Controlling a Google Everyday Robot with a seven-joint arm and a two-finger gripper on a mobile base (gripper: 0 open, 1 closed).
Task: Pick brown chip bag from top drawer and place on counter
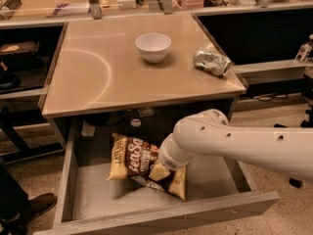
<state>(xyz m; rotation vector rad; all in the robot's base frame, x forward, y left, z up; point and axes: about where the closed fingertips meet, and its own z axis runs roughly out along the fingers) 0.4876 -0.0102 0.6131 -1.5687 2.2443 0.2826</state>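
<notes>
Top drawer [161, 218] is pulled fully out below the counter [98, 82]. Brown chip bag [131, 161] lies in the drawer, roughly mid-floor, a bit toward the back and tilted; the left pale-yellow end and the brown "Sea Sa" lettering are in view, and the right end runs under the arm. White arm [244, 146] reaches in from the right, its wrist angled down over the right half of the bag. Claw [163, 168] is at the wrist tip, down at the bag's right side, mostly hidden by the wrist. Cannot tell if it is open or clamped on the bag, and contact is unclear.

On the counter: white bowl [153, 46] at back centre, crushed silver can [212, 61] near the right edge, well apart from each other. The front-left of the counter is bare beige surface.

Handling, as a judgement: the bag looks light, air-puffed, with soft crinkly film. It is slippery, will deform under a pinch, and the chips inside crush easily. Best hold is a moderate pinch on a flat sealed end or on a fold of film near the upper edge, not a hard squeeze across the puffed middle. Expect it to dangle and swing once lifted. It needs to go straight up to get over the drawer's low sides and the counter's front edge before moving over the counter. Set it down away from the bowl and can.
</notes>
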